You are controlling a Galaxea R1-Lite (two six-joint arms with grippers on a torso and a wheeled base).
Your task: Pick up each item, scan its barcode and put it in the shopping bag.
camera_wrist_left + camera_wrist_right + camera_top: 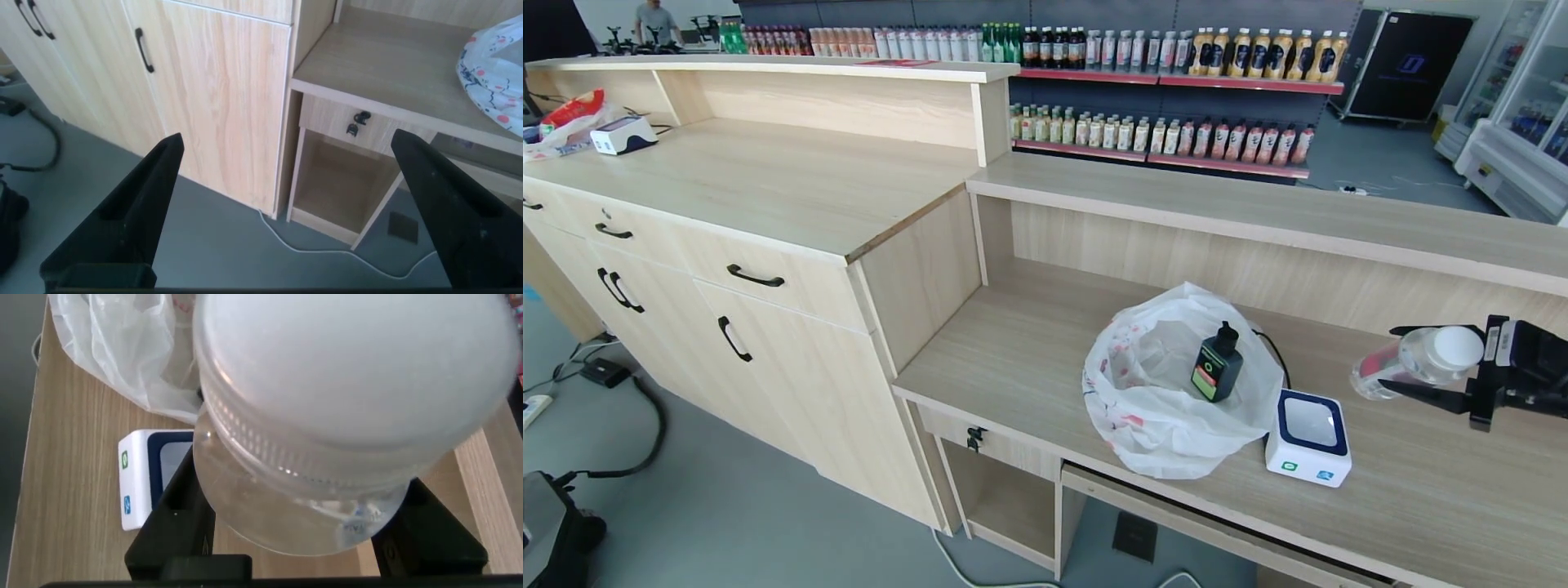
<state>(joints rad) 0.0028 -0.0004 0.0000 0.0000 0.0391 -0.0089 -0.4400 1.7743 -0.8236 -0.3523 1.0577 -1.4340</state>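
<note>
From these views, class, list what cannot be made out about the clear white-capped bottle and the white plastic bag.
Right wrist view: the clear white-capped plastic bottle hides its label behind its cap.
Head view: that label is too small to read.
Head view: folds of the white plastic bag hide anything beneath the dark green-labelled bottle.
Left wrist view: the edge cuts off the bag.

A pale wood worktop (1029, 351) adjoins taller cabinets (792, 343); bottle-filled shelves (1176, 80) line the dark rear wall (1094, 12) beside glass-door fridges (1523, 114); the floor (727, 506) is grey.
</note>
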